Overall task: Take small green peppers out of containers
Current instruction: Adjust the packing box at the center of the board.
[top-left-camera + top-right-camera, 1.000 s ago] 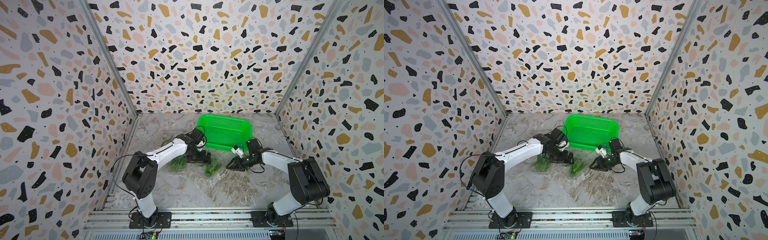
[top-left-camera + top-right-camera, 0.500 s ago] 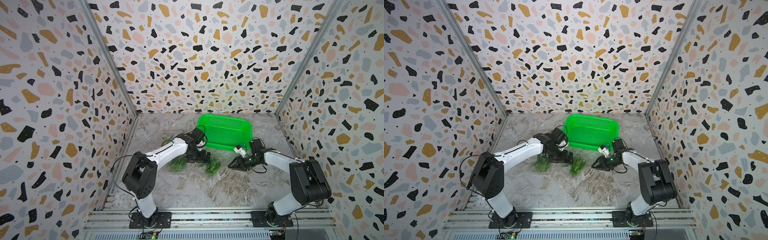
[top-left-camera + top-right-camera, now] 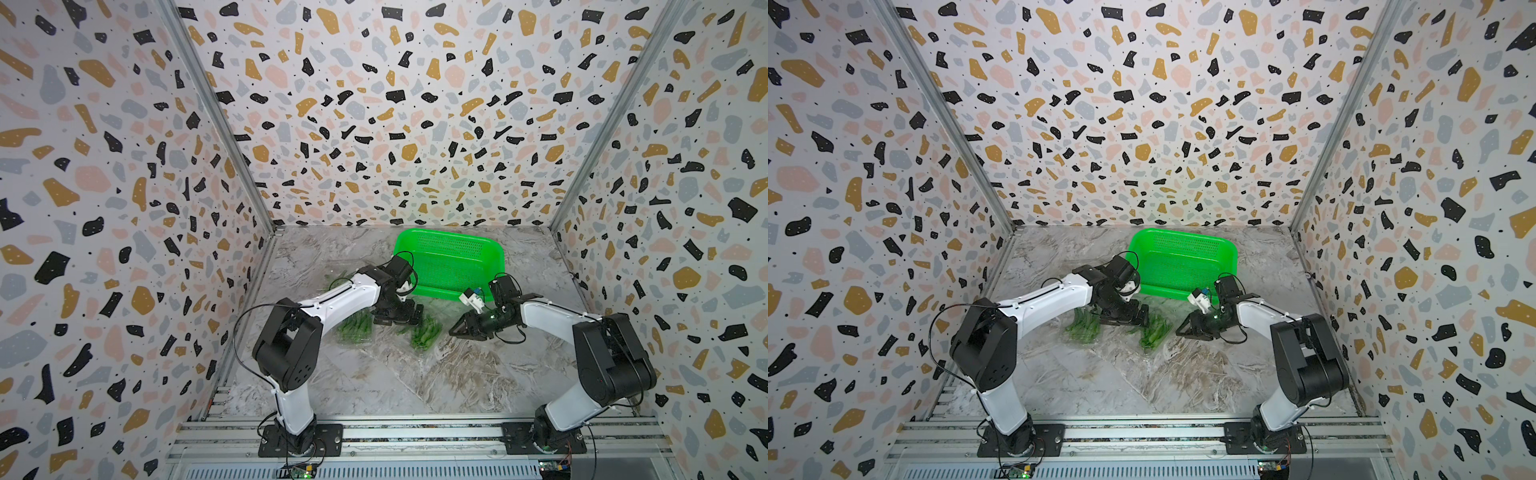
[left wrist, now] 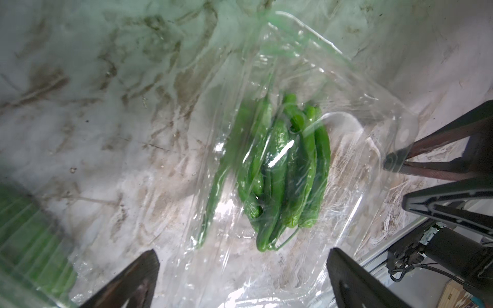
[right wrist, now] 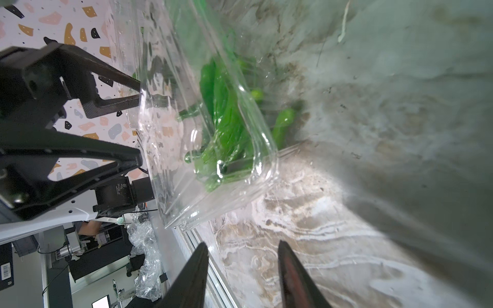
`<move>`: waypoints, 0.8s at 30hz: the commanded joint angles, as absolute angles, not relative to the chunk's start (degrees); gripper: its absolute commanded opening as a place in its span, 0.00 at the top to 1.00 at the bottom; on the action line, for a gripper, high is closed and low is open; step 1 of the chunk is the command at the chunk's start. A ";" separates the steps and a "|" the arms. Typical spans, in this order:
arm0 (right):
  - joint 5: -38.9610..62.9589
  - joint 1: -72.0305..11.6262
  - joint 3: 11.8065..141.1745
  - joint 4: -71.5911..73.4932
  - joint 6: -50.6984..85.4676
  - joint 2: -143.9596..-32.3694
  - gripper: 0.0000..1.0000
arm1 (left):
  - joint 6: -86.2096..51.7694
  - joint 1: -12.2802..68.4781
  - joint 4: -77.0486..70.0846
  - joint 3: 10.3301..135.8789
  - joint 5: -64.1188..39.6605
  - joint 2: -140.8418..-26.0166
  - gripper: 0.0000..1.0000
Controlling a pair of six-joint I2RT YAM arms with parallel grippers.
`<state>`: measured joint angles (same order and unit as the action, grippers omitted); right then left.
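Two clear containers holding small green peppers lie on the marble table in both top views, one under my left forearm and one between the grippers. My left gripper is open, its fingers wide apart over one end of the middle container, whose peppers lie bunched under the clear plastic. My right gripper is open and empty, low over the table just to the right of that container, and apart from it. Its fingertips have only table between them.
A large bright green perforated basket stands behind the grippers, tilted against the back. More green peppers show behind my left arm. Terrazzo walls enclose the table on three sides. Bare marble lies towards the front rail.
My right gripper drifted slightly to the right and has come back towards the container. The left arm has shifted slightly to the right and the containers have stayed put.
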<state>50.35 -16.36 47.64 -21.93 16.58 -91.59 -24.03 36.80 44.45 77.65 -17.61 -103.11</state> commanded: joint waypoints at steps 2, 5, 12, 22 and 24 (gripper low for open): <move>49.66 -16.43 47.90 -21.65 17.03 -91.98 0.56 | -23.99 37.18 43.68 77.87 -18.19 -102.92 0.01; 49.57 -16.66 48.25 -21.18 17.42 -92.56 0.56 | -24.15 37.27 43.51 77.72 -18.43 -102.92 0.01; 48.94 -17.49 48.60 -20.22 18.07 -93.65 0.56 | -24.65 37.35 42.94 77.63 -19.37 -103.12 0.01; 49.82 -17.74 48.61 -18.98 18.74 -91.92 0.56 | -25.09 37.39 42.60 77.41 -20.13 -103.36 0.01; 49.92 -17.75 48.43 -18.73 18.72 -91.54 0.56 | -25.05 37.41 42.56 77.43 -20.20 -103.36 0.01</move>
<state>49.50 -17.54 47.64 -18.87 18.44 -93.80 -24.88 37.04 43.22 77.62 -19.35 -103.11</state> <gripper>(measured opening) 0.440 0.989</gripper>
